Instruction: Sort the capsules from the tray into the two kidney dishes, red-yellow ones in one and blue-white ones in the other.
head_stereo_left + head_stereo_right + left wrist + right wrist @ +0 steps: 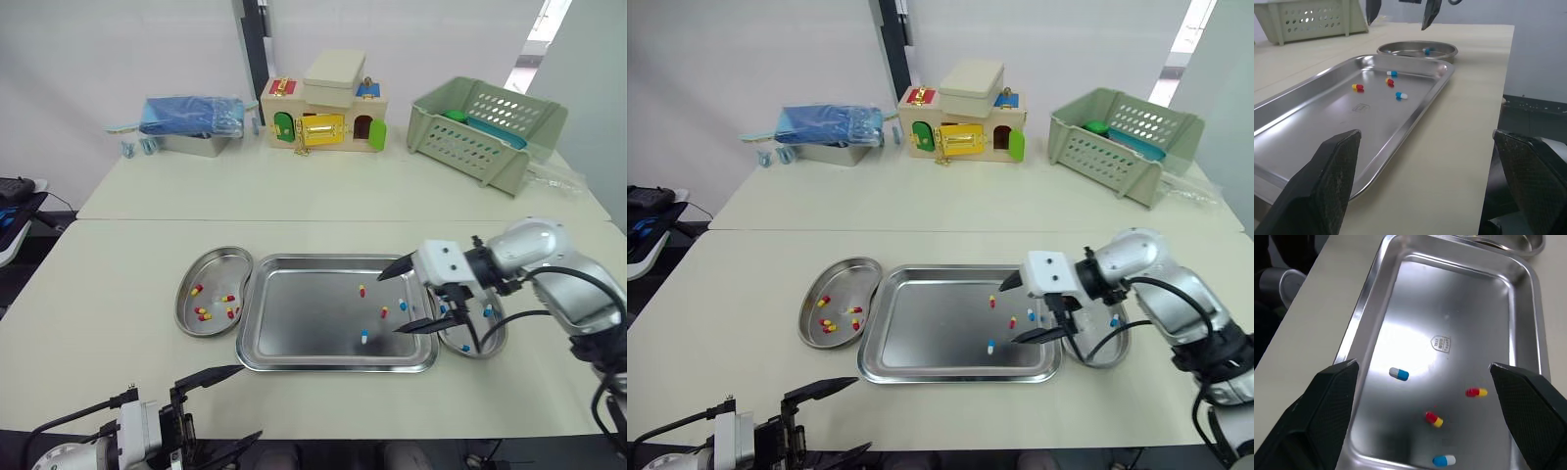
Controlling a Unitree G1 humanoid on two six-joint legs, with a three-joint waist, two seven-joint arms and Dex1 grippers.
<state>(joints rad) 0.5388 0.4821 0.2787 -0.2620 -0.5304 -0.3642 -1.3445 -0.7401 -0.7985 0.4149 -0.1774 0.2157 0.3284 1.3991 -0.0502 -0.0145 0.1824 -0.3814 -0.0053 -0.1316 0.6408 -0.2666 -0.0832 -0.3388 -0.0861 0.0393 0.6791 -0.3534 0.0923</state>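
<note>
Four capsules are scattered in the flat steel tray (294,313), near the right gripper (390,304): two red-yellow capsules (361,290) and two blue-white capsules (363,336). Further red-yellow ones (several) are held in the left kidney dish (220,262), well apart from it; blue-white ones lie in the right kidney dish (500,341), just beside it.

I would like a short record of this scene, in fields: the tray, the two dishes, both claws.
tray: holds two red-yellow capsules and two blue-white capsules
left kidney dish: several red-yellow ones
right kidney dish: blue-white ones, partly behind the claw
right claw: open, over the tray's right end
left claw: open, low at the table's near edge
</note>
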